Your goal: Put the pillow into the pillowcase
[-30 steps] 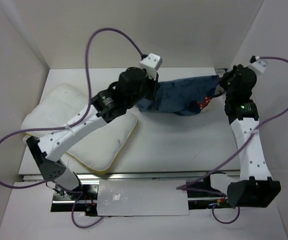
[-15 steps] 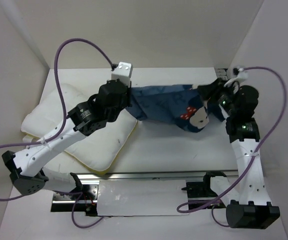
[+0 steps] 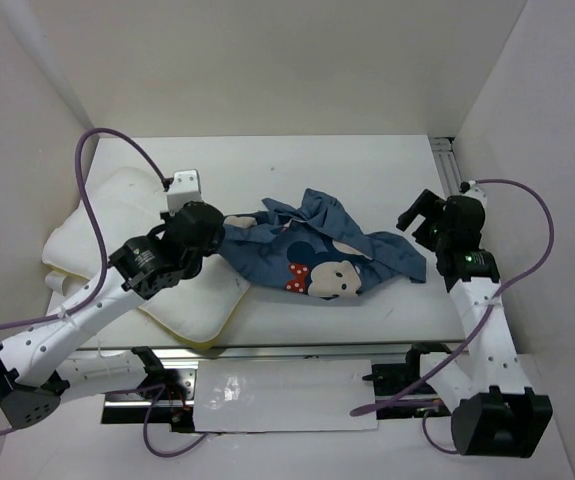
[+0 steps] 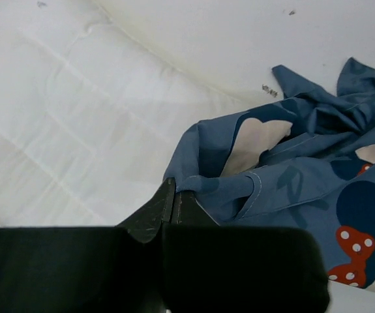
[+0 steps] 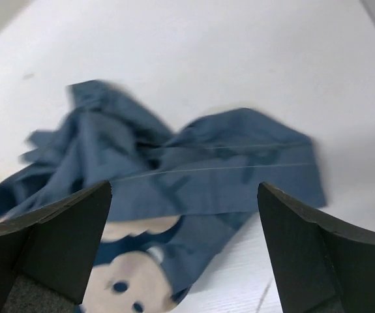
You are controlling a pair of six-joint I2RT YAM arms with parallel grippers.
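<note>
The left arm is stretching low and forward toward the middle, its pincer (image 3: 229, 222) pressing both fingers (image 4: 154, 212) together on a hem of the pillowcase (image 4: 291, 182). The right arm is reaching forward, its pincer (image 3: 417, 214) gaping wide, fingers (image 5: 63, 241) well apart.

The right gripper (image 3: 419, 215) let go and opened. The left gripper (image 4: 174, 194) pulled the pillowcase (image 3: 317, 255) nearer and left, up to the pillow (image 3: 117, 210).
</note>
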